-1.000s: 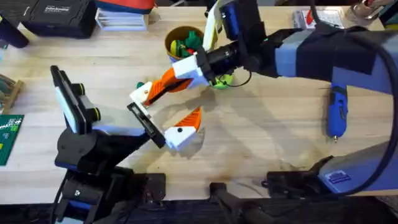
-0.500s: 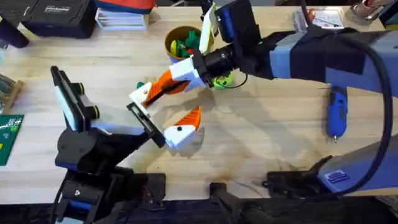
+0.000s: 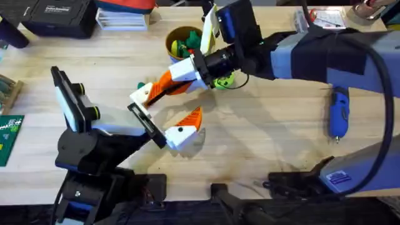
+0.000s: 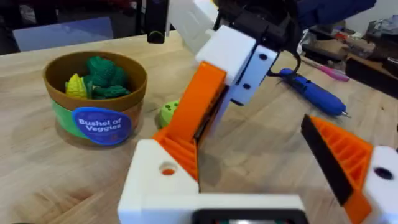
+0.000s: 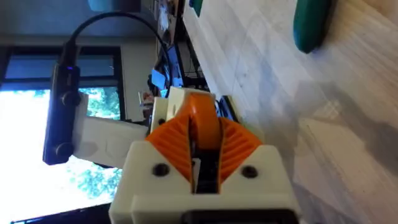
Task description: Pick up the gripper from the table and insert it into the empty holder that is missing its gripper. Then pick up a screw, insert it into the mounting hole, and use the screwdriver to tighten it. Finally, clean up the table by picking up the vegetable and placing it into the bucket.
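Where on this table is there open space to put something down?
Bare table runs wide between the left tool and the screwdriver. Another free patch lies below the black case. It is crowded beside the bucket, where the right tool clamps the left tool's finger.

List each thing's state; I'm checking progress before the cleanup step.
right gripper: shut on orange finger piece
left gripper: open
screwdriver: lying on table, unheld
bucket: upright, holding toy vegetables
vegetable: lying on table, outside bucket
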Controlling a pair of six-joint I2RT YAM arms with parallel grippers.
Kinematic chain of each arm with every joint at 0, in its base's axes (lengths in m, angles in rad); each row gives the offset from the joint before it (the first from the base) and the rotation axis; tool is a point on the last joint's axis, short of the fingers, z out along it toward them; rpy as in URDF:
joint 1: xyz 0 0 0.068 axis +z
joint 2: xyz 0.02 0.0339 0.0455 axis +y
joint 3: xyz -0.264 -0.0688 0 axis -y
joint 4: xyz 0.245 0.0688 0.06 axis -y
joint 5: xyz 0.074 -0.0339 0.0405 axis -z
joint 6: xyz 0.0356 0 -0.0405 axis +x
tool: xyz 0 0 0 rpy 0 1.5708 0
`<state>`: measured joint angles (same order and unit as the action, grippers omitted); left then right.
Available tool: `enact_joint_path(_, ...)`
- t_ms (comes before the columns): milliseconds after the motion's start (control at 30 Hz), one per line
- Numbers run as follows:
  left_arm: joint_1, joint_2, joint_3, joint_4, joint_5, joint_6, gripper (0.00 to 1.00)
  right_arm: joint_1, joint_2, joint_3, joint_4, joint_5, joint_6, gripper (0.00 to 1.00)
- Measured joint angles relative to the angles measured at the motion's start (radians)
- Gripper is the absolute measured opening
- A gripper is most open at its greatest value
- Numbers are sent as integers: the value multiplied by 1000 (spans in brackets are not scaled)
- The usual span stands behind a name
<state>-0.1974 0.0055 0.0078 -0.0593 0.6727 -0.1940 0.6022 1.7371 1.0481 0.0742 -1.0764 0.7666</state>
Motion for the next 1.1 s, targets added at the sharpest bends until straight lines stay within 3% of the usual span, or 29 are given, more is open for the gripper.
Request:
enact_joint_path(233,0,0,0,0,20,2,986,-3,11,0,0,-26,-3,270)
enact_joint_path(700,-8,0,0,-1,74,11,986,-23,11,0,-6,-81,-5,370)
enact_joint_path(900,-8,0,0,-2,81,11,986,-27,11,0,-6,-85,-11,514)
enact_joint_path(1100,-8,0,0,-2,87,11,986,-27,11,0,-5,-91,-23,823)
